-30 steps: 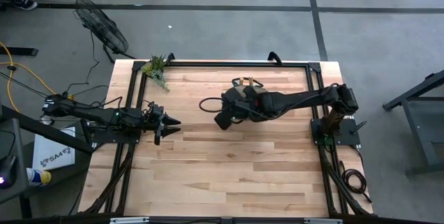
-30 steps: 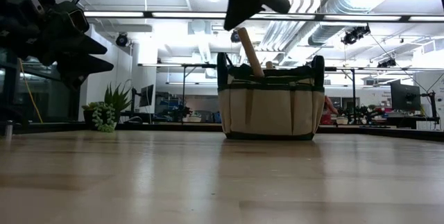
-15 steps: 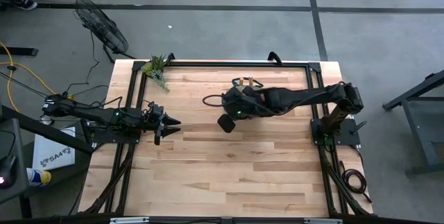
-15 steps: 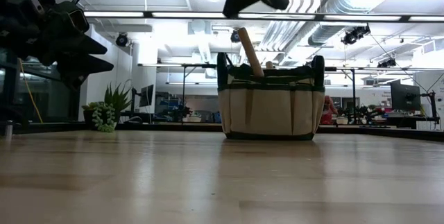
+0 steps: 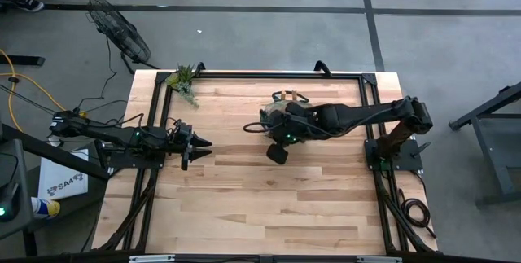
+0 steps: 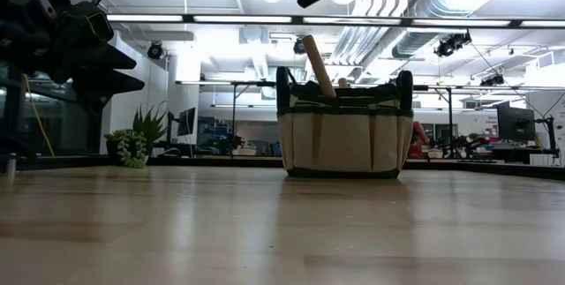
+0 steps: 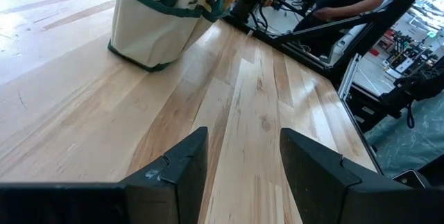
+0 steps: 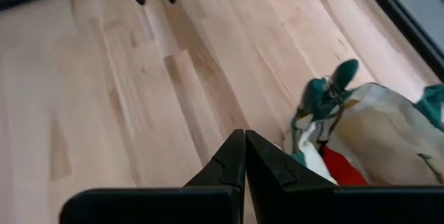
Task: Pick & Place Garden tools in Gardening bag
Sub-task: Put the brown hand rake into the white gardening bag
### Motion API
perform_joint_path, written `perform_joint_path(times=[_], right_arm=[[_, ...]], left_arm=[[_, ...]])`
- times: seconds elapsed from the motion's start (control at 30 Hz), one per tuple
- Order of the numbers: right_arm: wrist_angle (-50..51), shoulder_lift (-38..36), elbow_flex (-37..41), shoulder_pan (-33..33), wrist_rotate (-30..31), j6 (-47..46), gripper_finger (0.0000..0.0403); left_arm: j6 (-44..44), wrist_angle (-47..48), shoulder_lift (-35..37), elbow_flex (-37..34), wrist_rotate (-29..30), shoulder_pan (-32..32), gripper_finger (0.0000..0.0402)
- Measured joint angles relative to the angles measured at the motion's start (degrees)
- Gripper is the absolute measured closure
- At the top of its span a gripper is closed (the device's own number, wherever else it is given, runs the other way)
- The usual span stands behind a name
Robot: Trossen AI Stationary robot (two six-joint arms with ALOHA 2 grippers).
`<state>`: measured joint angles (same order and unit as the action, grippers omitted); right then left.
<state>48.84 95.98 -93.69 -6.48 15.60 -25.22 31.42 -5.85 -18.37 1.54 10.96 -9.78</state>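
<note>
The gardening bag (image 6: pixel 345 126) stands upright on the table (image 5: pixel 244 206), in the far half and right of the middle. A wooden handle (image 6: pixel 318 65) sticks out of the bag, tilted. The right gripper (image 5: pixel 277 154) hangs in the air just beside the bag, on its near side. The left gripper (image 5: pixel 198 144) is at the left edge of the table, well apart from the bag. A plant sprig (image 5: pixel 186 82) lies at the far left corner.
</note>
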Motion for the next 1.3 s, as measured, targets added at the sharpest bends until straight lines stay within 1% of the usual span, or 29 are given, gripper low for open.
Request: perform_joint_path(times=[0.13,0.53,0.7,0.9,1.03,1.23,1.3], right_arm=[[0.15,0.01,0.00,0.08,2.20,0.47,0.0401],[0.08,3.92,0.00,0.28,0.02,1.94,0.0401],[1.90,4.90,0.02,0.41,2.51,1.44,0.0401],[2.54,4.76,0.00,1.13,3.93,1.03,0.0401],[5.27,4.74,0.00,1.47,4.07,0.30,0.0401],[10.63,4.74,0.00,1.66,5.54,-0.58,0.0401],[10.95,4.74,0.00,1.66,6.51,-1.51,0.0401]], left_arm=[[-0.01,0.00,-0.01,0.02,0.00,0.01,0.0227],[-0.02,0.00,0.00,0.00,0.00,0.00,0.0227],[0.00,0.02,0.00,0.02,-0.04,0.00,0.0227],[0.00,0.02,-0.02,0.00,-0.04,0.02,0.0227],[-0.01,0.02,0.00,0.00,-0.03,0.01,0.0227],[-0.02,0.02,0.00,0.02,-0.02,0.02,0.0227],[-0.02,0.00,0.00,0.01,-0.02,0.00,0.0227]])
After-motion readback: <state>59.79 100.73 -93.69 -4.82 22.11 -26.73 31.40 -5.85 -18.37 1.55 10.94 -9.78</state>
